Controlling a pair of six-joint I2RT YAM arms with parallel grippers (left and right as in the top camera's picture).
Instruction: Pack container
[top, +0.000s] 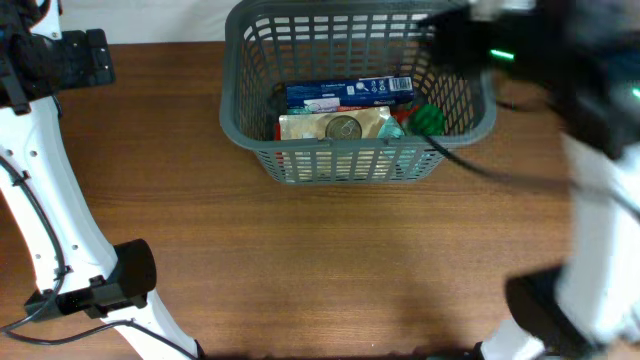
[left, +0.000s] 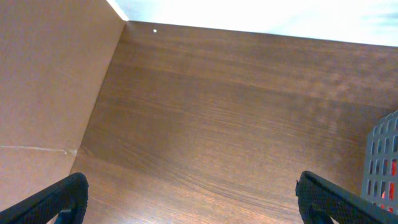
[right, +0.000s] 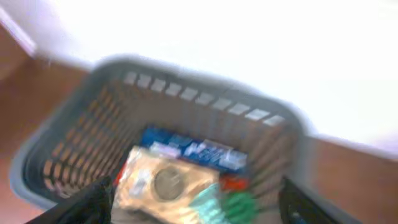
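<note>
The dark grey lattice container (top: 240, 110) stands at the back middle of the wooden table. It holds a blue box (top: 348, 92), a tan packet (top: 330, 127), and green and red items (top: 422, 119). The right wrist view, blurred, shows the container (right: 50, 155) with the blue box (right: 193, 149) and tan packet (right: 161, 183) below my open, empty right gripper (right: 196, 202). The right arm blurs over the container's right side in the overhead view. My left gripper (left: 193, 199) is open and empty above bare table at the far left; a corner of the container (left: 382, 162) shows at its right.
A brown cardboard wall (left: 43, 93) stands at the left of the left wrist view. The left arm's base (top: 110, 285) sits at the table's front left. A black cable (top: 480, 165) hangs by the container's right front corner.
</note>
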